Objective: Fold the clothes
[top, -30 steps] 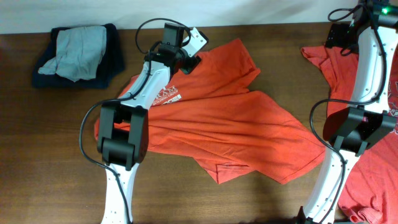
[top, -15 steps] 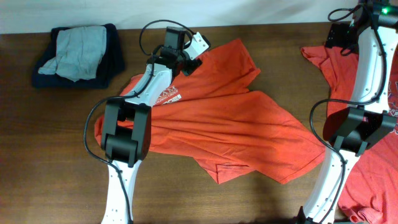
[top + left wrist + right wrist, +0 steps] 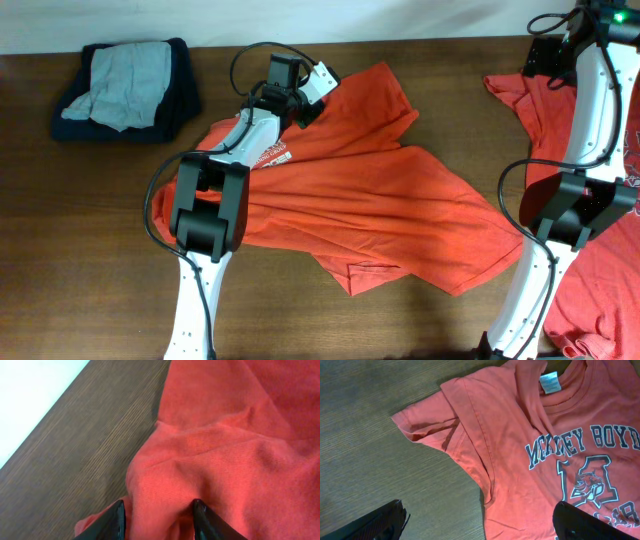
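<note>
- Grasp step: my left end effector point(image 3: 158, 506) straddles the bunched far edge of the orange-red cotton T-shirt point(image 3: 380, 190); can't tell if it's pinched.
- Right end effector point(image 3: 480, 512) wide open, empty.
- Next, I think: firm pinch, then pull flat.

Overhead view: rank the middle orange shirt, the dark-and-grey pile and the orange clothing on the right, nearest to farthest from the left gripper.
From the left gripper:
1. middle orange shirt, directly beneath it.
2. dark-and-grey pile, upper left.
3. orange clothing on the right, upper right.
</note>
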Tool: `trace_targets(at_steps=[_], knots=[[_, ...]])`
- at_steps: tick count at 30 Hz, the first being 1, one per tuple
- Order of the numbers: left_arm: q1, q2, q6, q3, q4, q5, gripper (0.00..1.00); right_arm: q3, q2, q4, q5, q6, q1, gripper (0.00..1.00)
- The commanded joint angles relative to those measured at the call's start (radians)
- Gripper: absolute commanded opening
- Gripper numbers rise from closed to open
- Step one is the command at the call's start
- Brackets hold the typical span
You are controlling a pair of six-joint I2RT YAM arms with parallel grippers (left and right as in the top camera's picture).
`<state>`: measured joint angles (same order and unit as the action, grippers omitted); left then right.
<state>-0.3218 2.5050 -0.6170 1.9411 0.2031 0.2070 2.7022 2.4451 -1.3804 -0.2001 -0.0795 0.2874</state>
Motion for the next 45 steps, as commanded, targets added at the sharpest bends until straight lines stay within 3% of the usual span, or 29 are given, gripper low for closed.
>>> trace_targets(at_steps=[1,8,11,22,33,39,42,43,45], knots=[[-0.005,0.003,-0.001,-0.003,0.003,0.066,0.44,0.008,-0.015,0.0,-0.006,-0.015,0.002,0.98],[-0.005,0.003,0.032,-0.003,-0.052,0.03,0.1,0.008,-0.015,0.0,-0.006,-0.015,0.002,0.99],[0.002,0.003,0.057,-0.003,-0.085,-0.005,0.01,0.008,-0.015,0.0,-0.006,-0.015,0.002,0.99],[0.043,0.003,0.159,-0.003,-0.185,-0.098,0.0,0.008,-0.015,0.0,-0.006,-0.015,0.002,0.99],[0.121,0.003,0.163,-0.003,-0.274,-0.194,0.01,0.008,-0.015,0.0,-0.006,-0.015,0.002,0.98],[0.187,0.003,0.277,-0.003,-0.307,-0.211,0.01,0.008,-0.015,0.0,-0.006,-0.015,0.002,0.99],[0.22,0.003,0.328,-0.003,-0.324,-0.208,0.04,0.008,-0.015,0.0,-0.006,-0.015,0.002,0.98],[0.23,0.003,0.337,-0.003,-0.327,-0.203,0.13,0.008,-0.015,0.0,-0.006,-0.015,0.002,0.99],[0.243,0.003,0.344,-0.003,-0.33,-0.202,0.56,0.008,-0.015,0.0,-0.006,-0.015,0.002,0.99]])
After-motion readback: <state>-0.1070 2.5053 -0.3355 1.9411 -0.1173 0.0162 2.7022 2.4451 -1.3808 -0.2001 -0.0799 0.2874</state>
